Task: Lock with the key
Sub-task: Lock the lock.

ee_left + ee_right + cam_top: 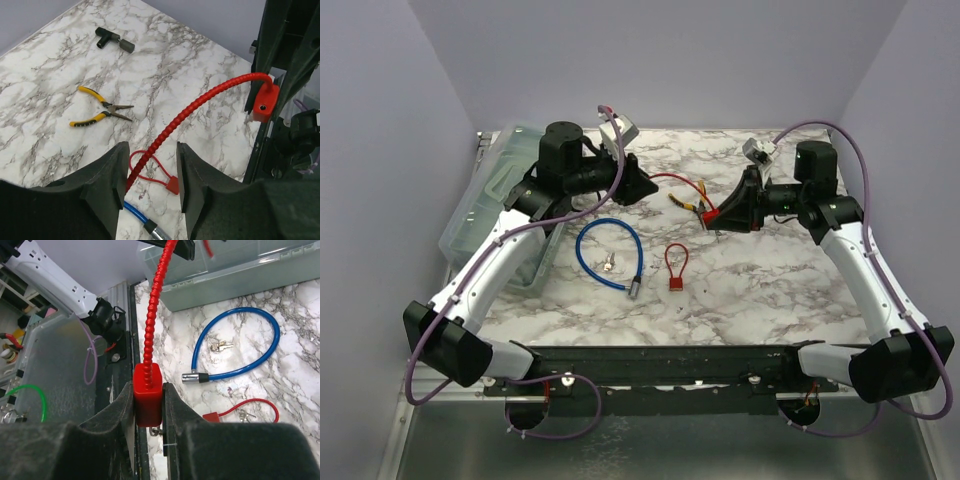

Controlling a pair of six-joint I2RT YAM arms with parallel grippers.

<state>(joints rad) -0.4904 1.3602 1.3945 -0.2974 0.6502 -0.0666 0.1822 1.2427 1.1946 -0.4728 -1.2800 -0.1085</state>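
Table of veined marble is bearing everything, and above its far middle both arms are meeting over one red cable lock. The right gripper is clamping the red lock body squarely between its two fingers, jaws closed onto its flat sides. From that body the ribbed red cable is arching across toward the left gripper. There it is passing through a gap plainly wider than itself. Those jaws are open and are not pinching it.

The cable's long axis is running gripper to gripper, and in the left wrist view the body's dark socket is facing the left jaws. By my reading the coming move is turning on that line: the left arm, nearer the free end, is the one placed to feed it in.

A blue cable lock is lying looped on the marble nearer the bases, with a small bunch of keys inside the loop. A metal stub under the red body may be a key; it is too small to tell.
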